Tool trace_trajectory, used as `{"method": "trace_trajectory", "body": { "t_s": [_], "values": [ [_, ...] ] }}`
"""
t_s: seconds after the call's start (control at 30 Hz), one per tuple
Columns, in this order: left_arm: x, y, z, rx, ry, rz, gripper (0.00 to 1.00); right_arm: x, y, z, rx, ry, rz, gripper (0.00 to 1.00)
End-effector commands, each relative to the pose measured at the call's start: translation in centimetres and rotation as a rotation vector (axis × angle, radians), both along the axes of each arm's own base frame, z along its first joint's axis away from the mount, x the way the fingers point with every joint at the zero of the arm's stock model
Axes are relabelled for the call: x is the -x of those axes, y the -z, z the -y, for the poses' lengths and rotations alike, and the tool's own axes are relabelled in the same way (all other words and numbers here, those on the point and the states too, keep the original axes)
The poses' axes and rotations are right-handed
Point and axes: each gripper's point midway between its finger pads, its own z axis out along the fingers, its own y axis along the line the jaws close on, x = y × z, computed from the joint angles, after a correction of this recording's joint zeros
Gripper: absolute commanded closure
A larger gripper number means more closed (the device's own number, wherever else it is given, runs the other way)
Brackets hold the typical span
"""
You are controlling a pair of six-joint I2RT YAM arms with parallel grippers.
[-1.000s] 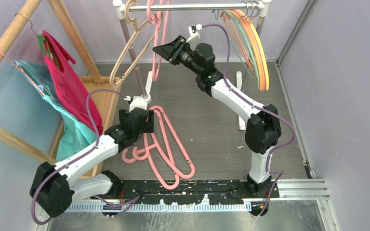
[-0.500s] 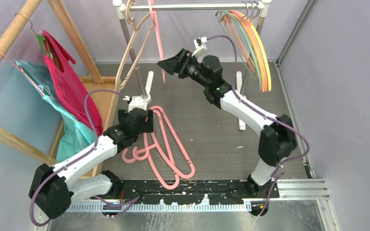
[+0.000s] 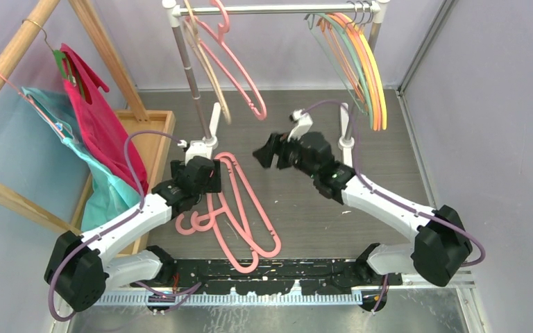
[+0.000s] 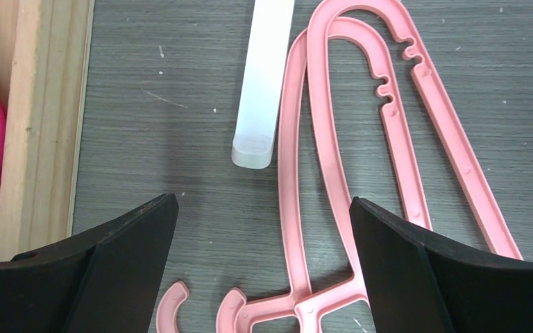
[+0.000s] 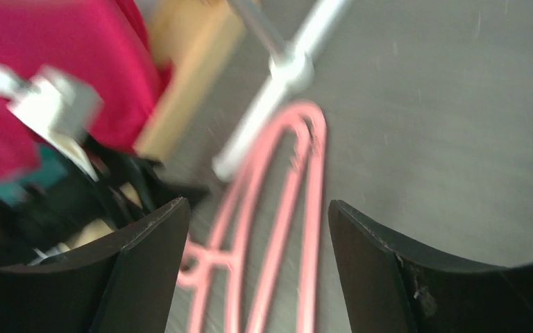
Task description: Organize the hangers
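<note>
Hovering spread and empty, left gripper (image 4: 264, 201) is over pink hangers (image 4: 333, 159) lying mid-bench (image 3: 305, 208); hooks cut off at 6 o'clock in wrist view. Right gripper (image 5: 257, 202) is spread too and holds nothing; its view is blurred. Rail (image 3: 284, 9) at 12 o'clock carries pink hanger (image 3: 250, 90) and beige hanger (image 3: 207, 66), both smeared, with thin coloured hangers (image 3: 371, 76) at 1 o'clock.

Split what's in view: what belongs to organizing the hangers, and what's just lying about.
Job: pink hangers on the floor; hung pink hanger, beige hanger and thin coloured hangers on the rail.
Lying about: red cloth; teal cloth; wooden frame.
</note>
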Motion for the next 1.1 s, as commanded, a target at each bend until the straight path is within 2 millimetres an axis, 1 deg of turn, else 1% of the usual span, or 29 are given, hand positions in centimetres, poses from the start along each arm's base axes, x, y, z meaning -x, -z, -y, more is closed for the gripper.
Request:
{"method": "trace_trajectory", "body": {
  "t_s": [0.0, 0.1, 0.13, 0.17, 0.23, 0.37, 0.43, 0.47, 0.57, 0.67, 0.77, 0.9, 0.97, 1.03, 1.07],
  "values": [
    [-0.3, 0.2, -0.7, 0.024, -0.053, 0.0, 0.02, 3.9, 7.2, -0.2, 0.276, -0.036, -0.048, 0.21],
    [-0.6, 0.2, -1.5, 0.049, -0.099, -0.01, 0.02, 7.3, 11.7, -1.7, 0.402, -0.114, -0.098, 0.23],
    [-0.7, 0.2, -1.8, 0.063, -0.113, -0.011, 0.02, 8.5, 12.9, -2.3, 0.433, -0.146, -0.104, 0.24],
    [-0.8, 0.1, -1.9, 0.075, -0.122, -0.009, 0.02, 9.3, 13.6, -2.7, 0.455, -0.166, -0.107, 0.24],
    [-1.0, -0.2, -2.3, 0.094, -0.142, -0.006, 0.02, 10.7, 14.7, -3.6, 0.485, -0.209, -0.108, 0.26],
    [-1.3, -0.5, -3.3, 0.131, -0.196, -0.021, 0.02, 13.2, 15.9, -5.5, 0.538, -0.294, -0.085, 0.29],
    [-1.4, -0.6, -3.8, 0.151, -0.222, -0.023, 0.02, 14.3, 16.9, -6.2, 0.568, -0.332, -0.084, 0.3],
    [-1.4, -0.6, -4.1, 0.161, -0.236, -0.023, 0.02, 14.9, 17.8, -6.4, 0.589, -0.351, -0.093, 0.3],
    [-1.7, -0.5, -5.0, 0.187, -0.271, -0.027, 0.02, 16.3, 19.4, -7.0, 0.637, -0.395, -0.111, 0.32],
    [-1.9, -0.2, -5.6, 0.205, -0.294, -0.041, 0.02, 17.7, 20.2, -7.5, 0.649, -0.425, -0.124, 0.33],
    [-2.1, 0.1, -5.7, 0.203, -0.298, -0.052, 0.02, 18.8, 20.9, -7.8, 0.661, -0.448, -0.131, 0.36],
    [-2.2, 0.3, -5.6, 0.211, -0.293, -0.051, 0.02, 19.7, 22.6, -7.5, 0.697, -0.459, -0.165, 0.4],
    [-2.2, 0.3, -5.6, 0.212, -0.29, -0.047, 0.02, 19.9, 23.6, -7.2, 0.725, -0.454, -0.18, 0.44],
    [-2.1, 0.2, -5.6, 0.217, -0.286, -0.043, 0.02, 20.0, 24.4, -6.9, 0.747, -0.449, -0.195, 0.56],
    [-2.1, 0.2, -5.6, 0.219, -0.286, -0.042, 0.02, 20.1, 24.8, -6.7, 0.761, -0.445, -0.203, 0.6]
  ]
}}
